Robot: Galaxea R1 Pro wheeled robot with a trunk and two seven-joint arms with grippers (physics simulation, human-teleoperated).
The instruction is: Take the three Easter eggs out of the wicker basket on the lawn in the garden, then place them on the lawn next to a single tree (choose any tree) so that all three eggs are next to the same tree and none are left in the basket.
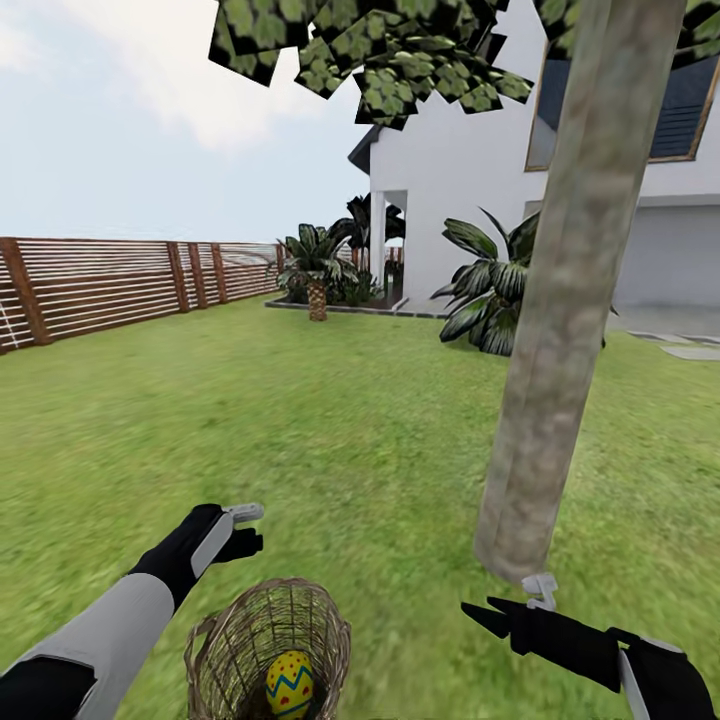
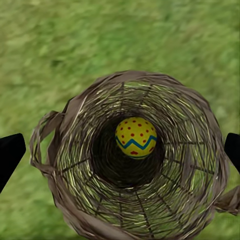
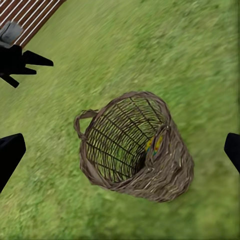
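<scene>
A brown wicker basket (image 1: 268,640) stands on the lawn (image 1: 300,420) at my feet. Inside it lies one yellow Easter egg (image 1: 289,684) with a blue zigzag and red dots. The left wrist view looks straight down at that egg (image 2: 136,137) on the basket's bottom. My left gripper (image 1: 254,528) hangs open above the basket's far rim, with nothing between its fingertips (image 2: 10,155). My right gripper (image 1: 503,600) is open and empty to the basket's right, at the foot of the tree (image 1: 565,320). Through the basket's (image 3: 135,145) weave the egg (image 3: 154,145) shows in the right wrist view.
The grey-brown trunk rises close at the right front. A brown slatted fence (image 1: 120,280) runs along the left. Palms (image 1: 316,270) and a broad-leaved shrub (image 1: 490,285) stand before the white house (image 1: 450,200). Grey stepping stones (image 1: 690,350) lie far right.
</scene>
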